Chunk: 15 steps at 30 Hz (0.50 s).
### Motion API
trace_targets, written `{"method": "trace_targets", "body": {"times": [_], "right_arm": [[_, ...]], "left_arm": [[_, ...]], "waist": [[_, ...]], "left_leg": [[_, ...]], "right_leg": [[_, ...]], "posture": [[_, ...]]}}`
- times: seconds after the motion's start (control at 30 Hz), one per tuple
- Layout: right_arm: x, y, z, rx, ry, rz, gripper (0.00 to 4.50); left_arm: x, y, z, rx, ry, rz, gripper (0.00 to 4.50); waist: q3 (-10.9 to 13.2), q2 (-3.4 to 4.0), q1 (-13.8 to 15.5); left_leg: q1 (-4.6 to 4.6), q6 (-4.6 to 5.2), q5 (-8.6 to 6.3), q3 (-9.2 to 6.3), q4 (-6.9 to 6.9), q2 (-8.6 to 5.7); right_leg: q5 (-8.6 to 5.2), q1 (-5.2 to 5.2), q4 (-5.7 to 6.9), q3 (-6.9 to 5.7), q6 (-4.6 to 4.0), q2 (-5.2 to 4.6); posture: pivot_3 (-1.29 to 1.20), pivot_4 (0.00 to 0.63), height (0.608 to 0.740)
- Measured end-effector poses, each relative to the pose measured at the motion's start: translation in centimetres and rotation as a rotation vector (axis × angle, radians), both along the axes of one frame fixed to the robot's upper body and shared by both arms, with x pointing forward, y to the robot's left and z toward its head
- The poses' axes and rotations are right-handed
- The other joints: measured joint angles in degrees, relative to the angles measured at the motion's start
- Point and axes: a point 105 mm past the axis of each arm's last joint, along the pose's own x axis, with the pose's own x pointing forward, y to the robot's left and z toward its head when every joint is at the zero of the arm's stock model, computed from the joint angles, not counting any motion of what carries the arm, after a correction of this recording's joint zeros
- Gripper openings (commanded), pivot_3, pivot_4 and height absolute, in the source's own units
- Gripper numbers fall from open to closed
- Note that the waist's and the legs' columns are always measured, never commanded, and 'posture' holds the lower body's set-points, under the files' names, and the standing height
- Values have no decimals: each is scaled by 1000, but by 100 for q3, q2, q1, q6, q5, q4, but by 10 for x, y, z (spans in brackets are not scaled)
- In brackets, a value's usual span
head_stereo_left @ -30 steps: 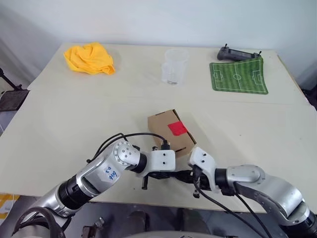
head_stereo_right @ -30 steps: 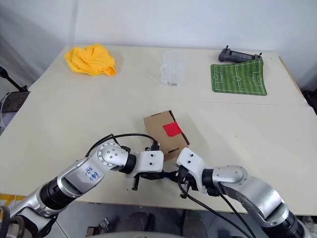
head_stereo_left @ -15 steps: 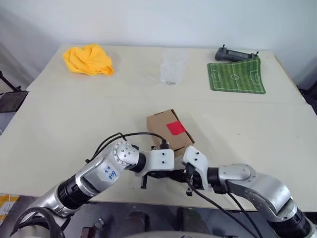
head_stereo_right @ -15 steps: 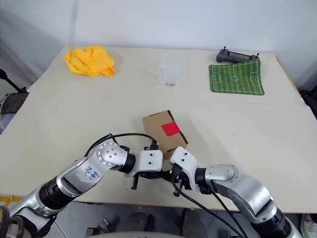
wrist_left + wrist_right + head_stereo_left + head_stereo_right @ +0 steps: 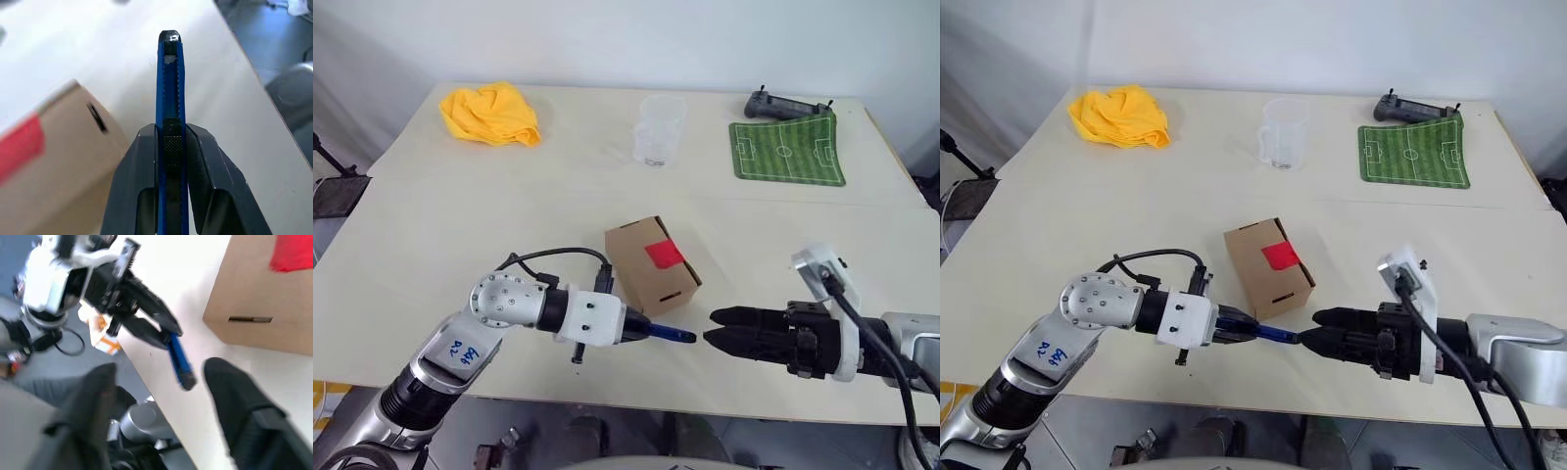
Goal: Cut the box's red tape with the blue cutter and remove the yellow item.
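Observation:
The brown box (image 5: 651, 266) stands near the middle of the table, with the red tape (image 5: 664, 255) on its top face. My left gripper (image 5: 641, 330) is shut on the blue cutter (image 5: 671, 334). It holds the cutter just in front of the box, with the tip pointing right. In the left wrist view the cutter (image 5: 168, 88) rises between the two fingers, and the box (image 5: 54, 161) is beside it. My right gripper (image 5: 713, 331) hovers open just right of the cutter's tip, its fingers (image 5: 230, 387) spread wide and holding nothing. The yellow item is in plain view.
At the back of the table lie a yellow cloth (image 5: 489, 114), a clear plastic cup (image 5: 658, 129), a green football-field mat (image 5: 787, 151) and a black controller (image 5: 783, 106). Both grippers hang close to the table's front edge (image 5: 705, 399).
The two grippers were together at the front edge. The right one has opened, risen and drawn off to the right. The left one has lifted with the cutter in it.

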Motion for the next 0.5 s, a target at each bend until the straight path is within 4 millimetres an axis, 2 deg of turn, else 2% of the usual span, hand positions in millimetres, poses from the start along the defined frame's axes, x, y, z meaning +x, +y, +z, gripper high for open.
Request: {"method": "trace_targets", "body": {"times": [0.03, 0.07, 0.2, 0.37, 0.5], "right_arm": [[3, -3, 3, -9, 0, -4, 4365], [5, -6, 6, -24, -1, 0, 4471], [12, -3, 15, -14, 5, 65, 4471], [25, 4, 11, 11, 72, 107, 4471], [34, 10, 0, -1, 164, 135, 4471]], "left_arm": [[1, -3, 5, -10, -21, -11, 444], [2, -5, 10, -16, -41, -20, 444], [9, -15, 19, -34, -86, -37, 444], [14, -24, 16, -17, -109, -49, 444], [16, -29, 18, -20, -135, -62, 444]], "waist": [[0, 0, -1], [0, 1, -3], [1, 1, -8], [4, 1, -24], [6, 5, -8]], "left_leg": [[-3, 6, -3, 1, 13, -1], [-6, 10, -6, 1, 22, -1], [-2, 16, -10, -5, 35, 0], [-6, 12, -15, -5, 31, 6], [-19, 10, -15, -6, 32, 5]], "right_leg": [[2, 2, 0, 1, 3, 1], [3, 4, -2, 1, 6, 1], [7, 24, -18, -1, 12, 3], [8, 19, -28, 0, 13, 6], [8, 5, -29, -2, 12, 4]], "posture": [[0, 150, 740], [0, 150, 740], [0, 150, 740], [0, 150, 740], [0, 150, 740]]}}
